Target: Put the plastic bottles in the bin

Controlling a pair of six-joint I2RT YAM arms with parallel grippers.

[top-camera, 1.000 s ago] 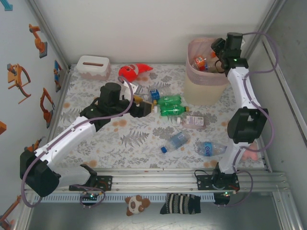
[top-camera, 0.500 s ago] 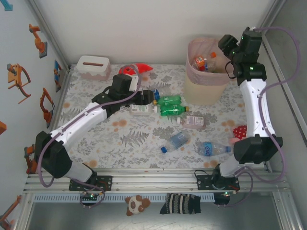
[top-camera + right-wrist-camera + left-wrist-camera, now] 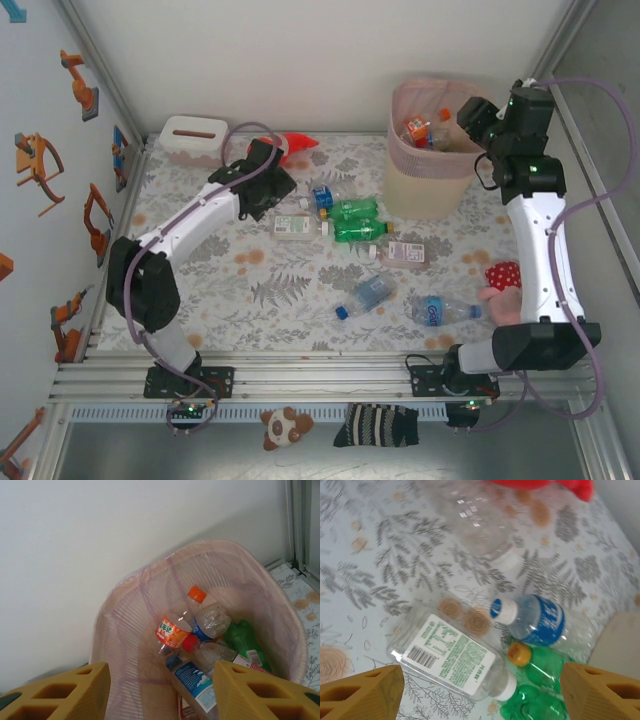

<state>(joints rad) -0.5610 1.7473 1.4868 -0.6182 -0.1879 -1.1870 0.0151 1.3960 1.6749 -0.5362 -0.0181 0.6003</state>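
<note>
- The left gripper [image 3: 275,190] is held low over the table [image 3: 230,290], near the back
- Its two fingers are spread wide apart, and nothing is gripped between them
- Under it, a white-label bottle [image 3: 447,657] is seen lying flat
- A blue-label bottle [image 3: 540,625] and a green bottle [image 3: 535,690] with a yellow cap are found just beside it
- The right gripper [image 3: 160,672] is held up above the bin [image 3: 125,587]
- Its fingers are apart too, and nothing is held in them
- The bin is placed at the back right of the table
- Some bottles are piled inside it, and one is marked with an orange label [image 3: 172,630]
- A pink-label bottle [image 3: 403,253] is left lying in front of the bin
- Two more bottles, a blue-cap bottle [image 3: 365,295] and a crushed bottle [image 3: 435,311], are seen nearer the front
- A red fish toy [image 3: 295,145] and a white tissue box [image 3: 193,138] are seen at the back
</note>
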